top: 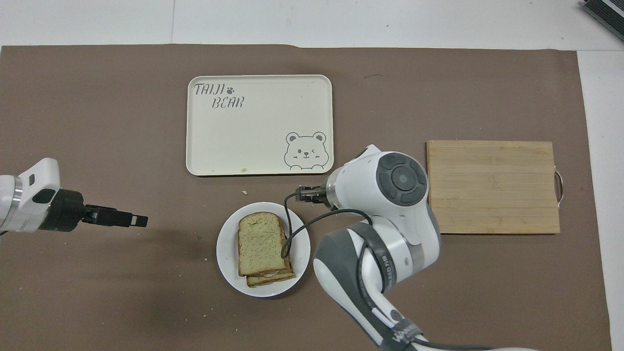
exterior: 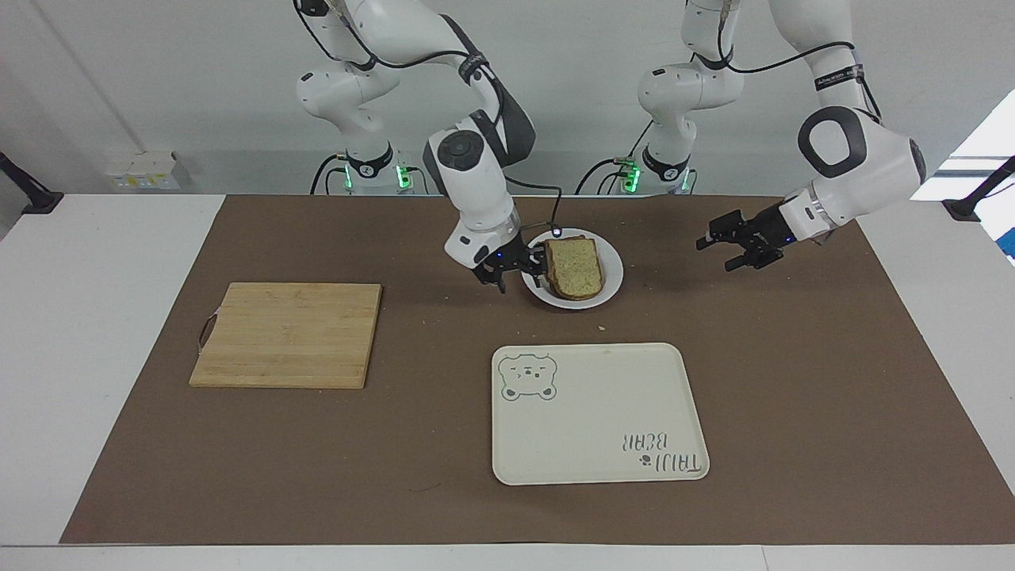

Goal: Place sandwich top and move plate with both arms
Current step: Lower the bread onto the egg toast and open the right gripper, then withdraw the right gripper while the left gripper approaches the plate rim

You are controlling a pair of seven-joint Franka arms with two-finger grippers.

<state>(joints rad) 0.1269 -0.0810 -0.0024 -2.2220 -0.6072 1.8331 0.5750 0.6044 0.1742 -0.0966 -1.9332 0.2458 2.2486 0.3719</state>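
Counter (exterior: 793,412) carries a wooden board (exterior: 288,335) toward the right arm's end, a bear tray (exterior: 596,412) and, nearer the robots, the plate (exterior: 610,277); sandwich top (exterior: 574,266) lies on the lower slice there; right pincer (exterior: 515,271) hangs spread beside the plate, holding nothing; left pincer (exterior: 733,244) waits spread over bare mat.

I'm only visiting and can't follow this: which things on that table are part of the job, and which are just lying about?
Part of the job:
- sandwich top, lying on the stack
- plate under it
- right gripper, open beside the plate
- left gripper, waiting over the mat

Just lying about:
- bear tray
- wooden cutting board
- brown mat
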